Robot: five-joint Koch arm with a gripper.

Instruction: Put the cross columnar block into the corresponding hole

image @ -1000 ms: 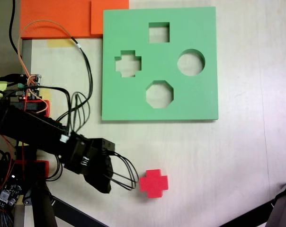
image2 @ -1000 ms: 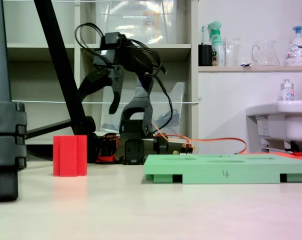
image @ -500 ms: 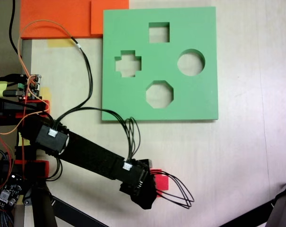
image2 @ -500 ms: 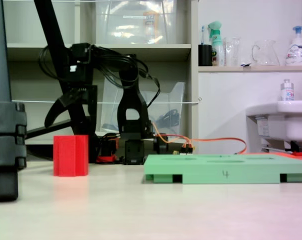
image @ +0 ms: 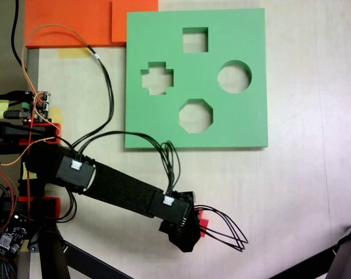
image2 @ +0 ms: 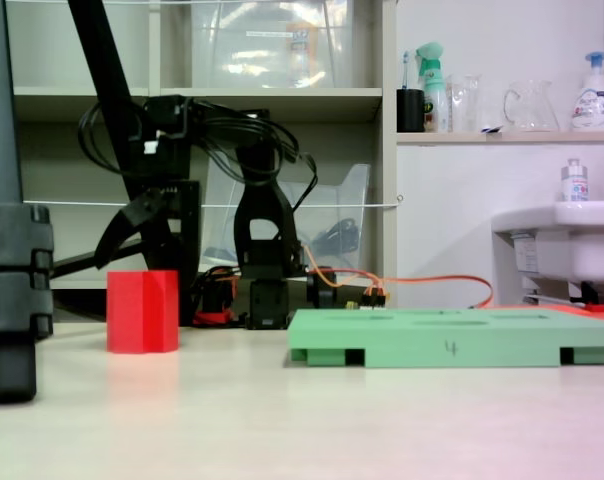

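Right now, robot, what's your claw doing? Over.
Claw open, low over red plus-shaped foam block. Block upright on table, not gripped. Plus-shaped cutout in green foam board unobstructed.

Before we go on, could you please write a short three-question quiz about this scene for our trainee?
1. True or false: the red cross block already sits in the green board.
2. In the top-down fixed view, which cutout lies nearest the board's left edge: A square, B round, C plus-shaped, D octagonal?
3. Fill in: in the low side view, the gripper hangs directly ____ the block.

Key
1. False: it stands upright on the table, apart from the board.
2. C.
3. Above; whether the fingers touch the block cannot be told.
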